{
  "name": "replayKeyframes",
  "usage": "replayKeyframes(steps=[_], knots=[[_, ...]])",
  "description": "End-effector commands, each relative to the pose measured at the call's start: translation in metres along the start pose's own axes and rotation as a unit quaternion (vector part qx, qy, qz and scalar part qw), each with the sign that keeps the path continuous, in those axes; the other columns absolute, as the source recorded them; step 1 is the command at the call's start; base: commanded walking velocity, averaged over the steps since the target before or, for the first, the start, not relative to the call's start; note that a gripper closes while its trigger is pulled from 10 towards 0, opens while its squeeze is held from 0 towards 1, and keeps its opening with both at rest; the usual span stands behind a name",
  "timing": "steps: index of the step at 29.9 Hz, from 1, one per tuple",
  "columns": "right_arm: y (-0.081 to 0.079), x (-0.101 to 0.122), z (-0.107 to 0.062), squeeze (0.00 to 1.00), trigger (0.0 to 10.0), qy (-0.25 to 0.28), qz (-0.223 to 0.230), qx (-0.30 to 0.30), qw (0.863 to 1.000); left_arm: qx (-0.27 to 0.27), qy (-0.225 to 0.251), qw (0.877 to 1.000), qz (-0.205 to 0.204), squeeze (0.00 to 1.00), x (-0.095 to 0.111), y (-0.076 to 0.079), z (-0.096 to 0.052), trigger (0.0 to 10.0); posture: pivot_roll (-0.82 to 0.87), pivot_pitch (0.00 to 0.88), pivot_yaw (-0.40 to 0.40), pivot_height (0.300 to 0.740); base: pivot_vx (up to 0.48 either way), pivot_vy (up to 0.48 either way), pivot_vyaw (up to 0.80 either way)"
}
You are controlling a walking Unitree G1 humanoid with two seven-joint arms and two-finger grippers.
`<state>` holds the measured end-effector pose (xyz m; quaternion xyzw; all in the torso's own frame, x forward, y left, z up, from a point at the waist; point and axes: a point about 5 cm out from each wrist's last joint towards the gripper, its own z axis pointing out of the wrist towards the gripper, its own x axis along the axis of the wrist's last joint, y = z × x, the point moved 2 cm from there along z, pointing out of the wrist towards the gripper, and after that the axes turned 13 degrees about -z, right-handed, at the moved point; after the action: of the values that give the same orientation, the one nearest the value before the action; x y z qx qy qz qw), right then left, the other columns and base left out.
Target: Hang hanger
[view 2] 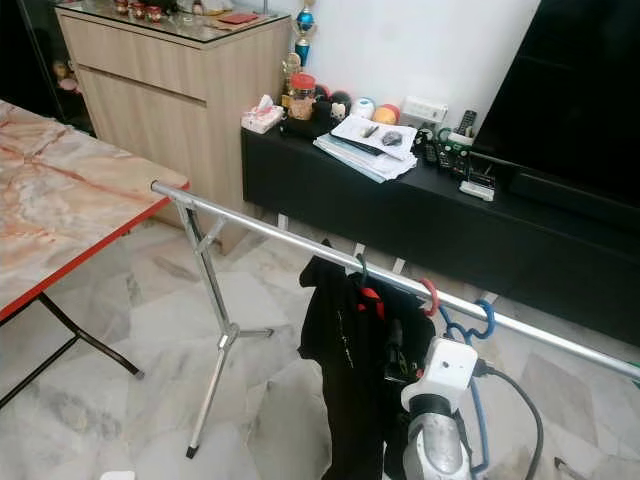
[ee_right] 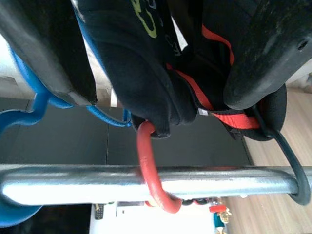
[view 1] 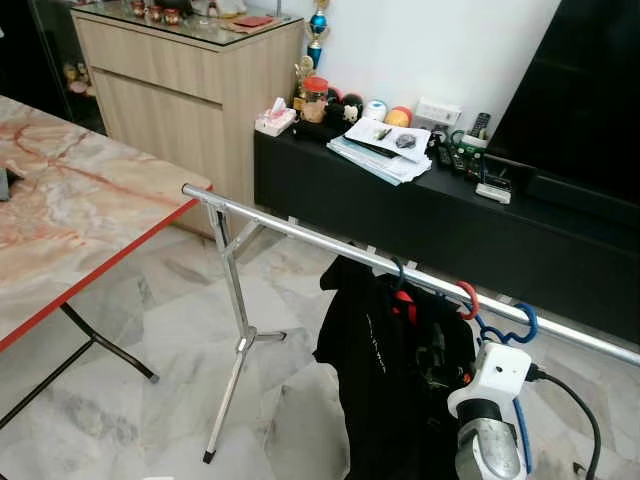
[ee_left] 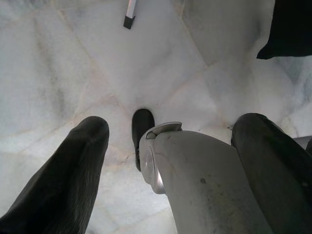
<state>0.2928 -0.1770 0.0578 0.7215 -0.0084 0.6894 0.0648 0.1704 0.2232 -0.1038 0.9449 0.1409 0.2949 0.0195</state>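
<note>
Already the red hanger (ee_right: 153, 170) is hooked over the rail (ee_right: 146, 185), so little is left; the right gripper (ee_right: 161, 63) is seen open around its black clothes

The right arm (view 1: 490, 440) is raised in front of the robot, its silver forearm and white wrist block pointing up. The right gripper (ee_right: 161, 63) has its two black fingers (ee_right: 258, 58) spread wide apart. The left gripper (ee_left: 165, 146) hangs low and points straight down, fingers (ee_left: 63, 180) parted, with the robot's own silver leg (ee_left: 204, 185) showing between them.
</note>
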Motion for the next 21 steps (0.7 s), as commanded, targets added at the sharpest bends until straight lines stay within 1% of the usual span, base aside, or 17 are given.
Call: replayKeyframes(steps=[1,3,5,8,11,12,13,16,17,21], knots=[[0.004,0.004,-0.001,0.0,10.0,0.004,-0.004,0.0,1.0,-0.002,-0.015,1.0,0.001,0.0,-0.007,0.001,0.0,10.0,0.03,0.071,-0.106,0.74,0.0,0.0,0.0],[0.004,0.006,-0.002,0.0,10.0,0.005,-0.004,0.001,1.0,-0.002,-0.015,1.0,0.001,0.0,-0.007,0.001,-0.001,10.0,0.03,0.072,-0.106,0.74,0.0,0.0,0.0],[0.005,0.005,0.0,0.0,10.0,-0.005,-0.009,0.002,1.0,-0.002,-0.015,1.0,0.003,0.0,-0.008,0.0,-0.001,10.0,0.03,0.073,-0.106,0.74,0.0,0.0,0.0],[0.006,0.002,0.004,0.0,10.0,-0.019,-0.013,0.0,1.0,-0.003,-0.016,1.0,0.004,0.0,-0.008,0.0,-0.001,10.0,0.03,0.074,-0.107,0.74,0.0,0.0,0.0],[0.003,-0.001,0.012,0.0,10.0,-0.04,-0.017,0.011,0.999,-0.004,-0.016,1.0,0.005,0.0,-0.009,0.001,-0.001,10.0,0.03,0.073,-0.107,0.74,0.0,0.0,0.0],[0.003,-0.001,0.012,0.0,10.0,-0.04,-0.017,0.011,0.999,-0.004,-0.016,1.0,0.005,0.0,-0.009,0.001,-0.001,10.0,0.03,0.073,-0.107,0.74,0.0,0.0,0.0],[-0.001,-0.001,0.018,0.0,10.0,-0.046,-0.019,0.025,0.998,-0.005,-0.017,1.0,0.005,0.0,-0.01,0.003,-0.001,10.0,0.04,0.073,-0.104,0.74,0.0,0.0,0.0],[-0.003,0.0,0.021,0.0,10.0,-0.05,-0.023,0.031,0.998,-0.005,-0.017,1.0,0.005,0.0,-0.01,0.004,-0.001,10.0,0.04,0.073,-0.104,0.74,0.0,0.0,0.0],[-0.006,-0.004,0.031,0.0,10.0,-0.076,-0.04,0.044,0.995,-0.007,-0.017,1.0,0.005,0.0,-0.011,0.008,0.0,10.0,0.04,0.074,-0.1,0.74,0.0,0.0,0.0],[-0.012,-0.007,0.042,0.0,10.0,-0.103,-0.05,0.062,0.991,-0.011,-0.018,1.0,0.007,0.0,-0.012,0.015,0.001,10.0,0.04,0.074,-0.098,0.74,0.0,0.0,0.0]])
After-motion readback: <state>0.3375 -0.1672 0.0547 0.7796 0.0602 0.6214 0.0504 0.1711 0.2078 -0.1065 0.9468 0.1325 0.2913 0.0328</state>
